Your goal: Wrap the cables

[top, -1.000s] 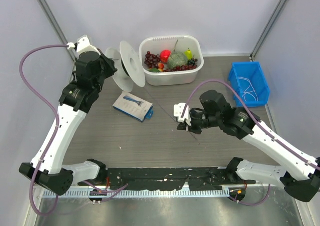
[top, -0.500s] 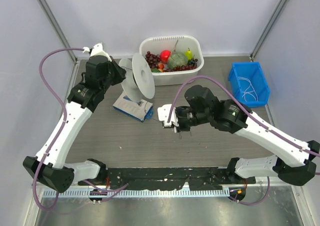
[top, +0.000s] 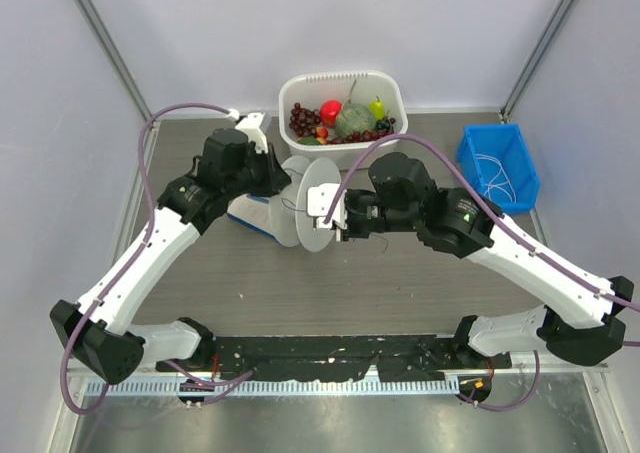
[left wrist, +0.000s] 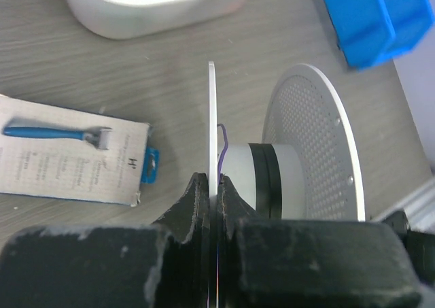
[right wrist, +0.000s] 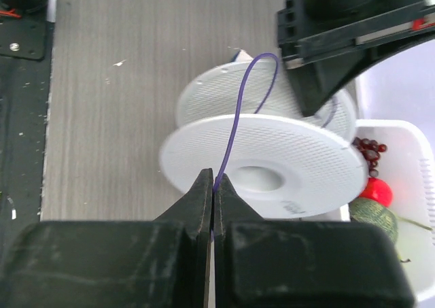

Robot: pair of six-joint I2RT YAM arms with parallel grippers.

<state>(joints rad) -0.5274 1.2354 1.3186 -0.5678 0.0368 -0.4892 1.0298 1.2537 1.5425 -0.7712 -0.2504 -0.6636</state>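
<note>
A round white plastic spool is held on edge above the table's middle. My left gripper is shut on the rim of one flange; its jaws pinch the thin disc, and the spool core lies to the right. My right gripper sits just right of the spool, shut on a very thin purple cable. The cable loops up from the closed jaws over the near flange toward the core. Pale white cables lie in the blue bin.
A white tub of toy fruit stands at the back. The blue bin is at the right. A boxed blue razor lies on the table under the left arm, also in the left wrist view.
My left arm has carried the spool from the back left to the table's middle. My right gripper has moved left and back to meet it, still shut on the thin cable.
</note>
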